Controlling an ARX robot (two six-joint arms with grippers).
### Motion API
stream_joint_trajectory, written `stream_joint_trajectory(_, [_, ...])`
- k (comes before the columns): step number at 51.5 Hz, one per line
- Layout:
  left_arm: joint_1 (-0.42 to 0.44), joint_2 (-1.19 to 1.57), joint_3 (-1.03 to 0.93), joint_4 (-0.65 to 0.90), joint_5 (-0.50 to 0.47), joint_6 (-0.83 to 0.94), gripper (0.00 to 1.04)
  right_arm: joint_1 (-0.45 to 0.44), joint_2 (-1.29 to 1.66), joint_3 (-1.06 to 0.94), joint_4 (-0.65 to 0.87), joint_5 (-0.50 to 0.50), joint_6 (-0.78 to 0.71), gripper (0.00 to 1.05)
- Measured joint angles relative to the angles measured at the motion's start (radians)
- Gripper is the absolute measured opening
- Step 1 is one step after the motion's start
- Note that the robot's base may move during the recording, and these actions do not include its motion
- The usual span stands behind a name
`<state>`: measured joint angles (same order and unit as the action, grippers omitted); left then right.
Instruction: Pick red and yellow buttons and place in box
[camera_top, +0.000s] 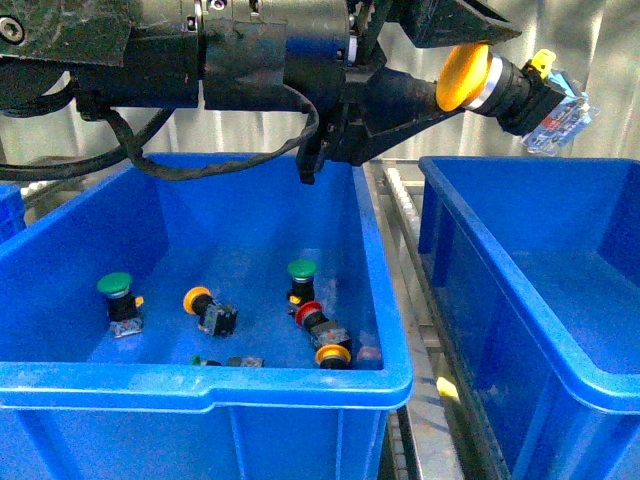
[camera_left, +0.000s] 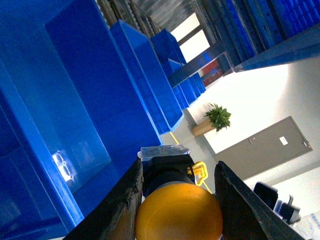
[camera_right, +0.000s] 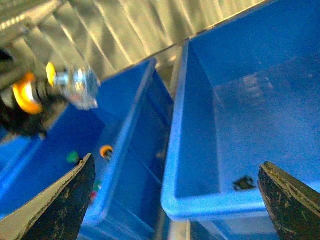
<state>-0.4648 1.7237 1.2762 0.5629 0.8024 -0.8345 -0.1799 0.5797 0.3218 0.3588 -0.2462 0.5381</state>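
**Held yellow button** (camera_top: 462, 77): at the upper right of the front view, in the air above the far-left corner of the box (camera_top: 540, 205). The domed cap faces left in the frame. The black body and clear contact block run off to the right and slightly down. In the left wrist view the cap fills the lower centre of the frame (camera_left: 179, 212).

**Left fingers** (camera_top: 405, 100): clamped on the held yellow button, one finger on each side of the cap. The left wrist view shows both of them against it.

**Box**: the right-hand blue bin in the front view, deep, with a thick rim.

**Source bin** (camera_top: 200, 382): the left-hand blue bin, just beside the box with a narrow gap between them. Contents on its floor:
- loose yellow button (camera_top: 197, 298), left of centre, lying on its side
- red button (camera_top: 308, 313), right of centre
- front yellow button (camera_top: 333, 354), just beside the red button and near the front wall
- two green buttons (camera_top: 115, 285) (camera_top: 302, 268), both cap up

**Right fingers** (camera_right: 65, 200): spread wide apart, at the lower left and lower right corners of the right wrist view. That view is blurred. Between the fingers it shows the box rim (camera_right: 172, 150), with the held yellow button at the upper left (camera_right: 27, 95).

**Background, left wrist view**: a row of blue bins (camera_left: 165, 75), a potted plant (camera_left: 218, 116) and a grey door (camera_left: 270, 145).
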Motion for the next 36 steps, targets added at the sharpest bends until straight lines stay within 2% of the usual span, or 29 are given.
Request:
stream_joint_trajectory(7, [-0.006,0.012,0.021,-0.009,-0.005,0.011,0.34,-0.032,0.14,0.21,-0.056,-0.035,0.298,0.98])
stream_joint_trajectory(13, [-0.017,0.019,0.024,-0.012,-0.006,0.016,0.34,-0.023,0.234,0.356,-0.118,-0.029,0.58,0.98])
stream_joint_trajectory(16, [-0.02,0.023,0.029,-0.014,-0.006,0.02,0.34,-0.007,0.274,0.394,-0.143,-0.006,0.682,0.98])
stream_joint_trajectory(20, [-0.021,0.031,0.042,-0.023,-0.013,0.028,0.34,0.048,0.338,0.425,-0.183,0.072,0.83,0.98])
stream_joint_trajectory(24, [-0.024,0.038,0.054,-0.035,-0.017,0.031,0.34,0.104,0.365,0.425,-0.205,0.143,0.891,0.98])
stream_joint_trajectory(36, [-0.045,0.051,0.082,-0.039,-0.017,0.03,0.34,0.174,0.423,0.435,-0.205,0.213,0.946,0.98])
